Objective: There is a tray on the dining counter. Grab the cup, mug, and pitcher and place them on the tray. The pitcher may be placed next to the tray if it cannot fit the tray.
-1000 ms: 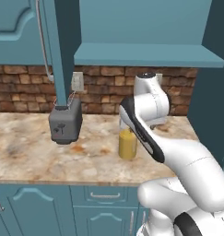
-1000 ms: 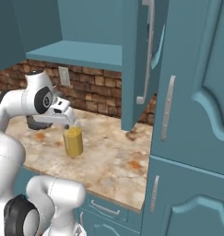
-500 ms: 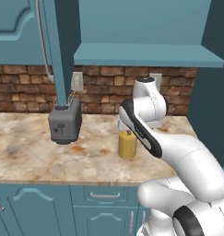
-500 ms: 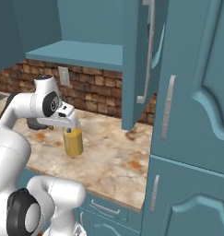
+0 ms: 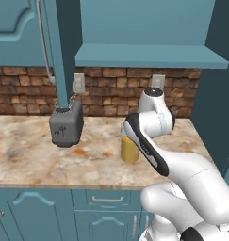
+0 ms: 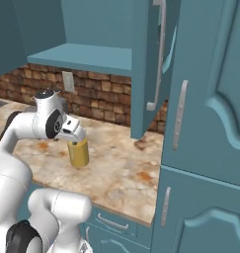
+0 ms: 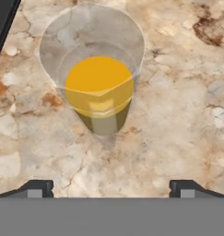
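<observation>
The pitcher (image 5: 129, 151), a clear glass cylinder with orange-yellow liquid, stands upright on the marbled kitchen counter (image 5: 31, 155) in front of the brick wall. From the right side the pitcher (image 6: 78, 154) sits close to my hand. My gripper (image 6: 76, 140) hovers to one side of its rim, pointing down. Looking down the hand, the pitcher (image 7: 98, 87) lies ahead of my gripper (image 7: 111, 186), whose fingertips (image 7: 38, 188) stand wide apart and open, holding nothing. The tray, cup, mug and dining counter are out of view.
A dark grey toaster (image 5: 66, 124) stands left of the pitcher, its corner (image 7: 0, 23) near the hand. An open teal cabinet door (image 5: 64, 52) hangs above the toaster; another door (image 6: 151, 64) hangs to the right. A tall teal cabinet (image 6: 205, 123) closes the counter's right end.
My hand has come slightly lower and closer to the pitcher as the arm's elbow shifted. The pitcher has stayed in place and the fingers have stayed open.
</observation>
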Controlling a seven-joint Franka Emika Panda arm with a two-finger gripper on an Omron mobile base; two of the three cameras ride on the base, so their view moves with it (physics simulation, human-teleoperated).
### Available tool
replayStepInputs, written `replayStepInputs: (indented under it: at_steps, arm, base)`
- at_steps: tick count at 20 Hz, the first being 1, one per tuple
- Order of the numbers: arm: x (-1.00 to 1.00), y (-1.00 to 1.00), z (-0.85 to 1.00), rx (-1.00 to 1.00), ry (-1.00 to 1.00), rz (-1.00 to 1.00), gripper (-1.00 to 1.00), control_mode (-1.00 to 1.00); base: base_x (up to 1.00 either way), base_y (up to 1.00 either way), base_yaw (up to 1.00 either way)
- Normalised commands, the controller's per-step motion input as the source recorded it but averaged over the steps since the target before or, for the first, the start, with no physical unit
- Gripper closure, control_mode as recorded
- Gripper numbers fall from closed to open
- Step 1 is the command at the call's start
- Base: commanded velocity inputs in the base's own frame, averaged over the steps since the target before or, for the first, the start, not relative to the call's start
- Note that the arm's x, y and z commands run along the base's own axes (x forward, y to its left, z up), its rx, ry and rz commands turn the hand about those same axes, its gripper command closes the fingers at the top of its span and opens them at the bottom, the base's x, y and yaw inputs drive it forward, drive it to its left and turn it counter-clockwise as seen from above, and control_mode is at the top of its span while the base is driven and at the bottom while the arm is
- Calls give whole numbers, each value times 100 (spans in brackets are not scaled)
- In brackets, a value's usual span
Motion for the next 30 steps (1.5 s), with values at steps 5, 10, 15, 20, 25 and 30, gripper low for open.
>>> replayStepInputs:
  at_steps: [5, 10, 15, 20, 25, 30]
  arm:
    - [28, 0, 0, 0, -2, 0, -100, -100]
    - [27, 0, -2, 0, 0, 0, -100, -100]
    - [8, 0, -21, 0, 0, 3, -100, -100]
    - [0, 0, -26, 0, 0, 3, -100, -100]
    - [4, 0, -18, 0, 0, 3, -100, -100]
    - [11, 1, -12, 0, -1, 3, -100, -100]
  base:
    - [0, 0, 0]
    - [0, 0, 0]
    - [0, 0, 0]
    - [0, 0, 0]
    - [0, 0, 0]
    - [0, 0, 0]
